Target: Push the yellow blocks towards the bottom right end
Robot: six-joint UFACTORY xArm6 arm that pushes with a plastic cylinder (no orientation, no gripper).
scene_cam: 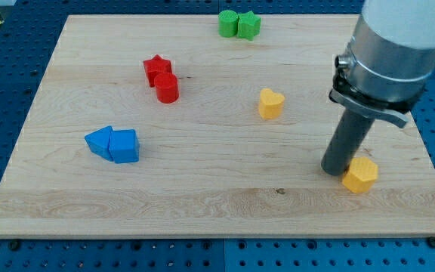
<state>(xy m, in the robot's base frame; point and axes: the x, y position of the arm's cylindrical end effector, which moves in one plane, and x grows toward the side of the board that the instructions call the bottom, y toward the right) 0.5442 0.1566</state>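
Observation:
A yellow hexagon block lies near the board's bottom right. A yellow heart-shaped block lies right of the board's middle. My tip rests on the board just left of the yellow hexagon, touching or nearly touching its left side. The yellow heart is well up and to the left of my tip.
A red star block and a red cylinder sit together at upper left. Two blue blocks lie at the left. Two green blocks sit at the top edge. The wooden board ends close to the yellow hexagon's right.

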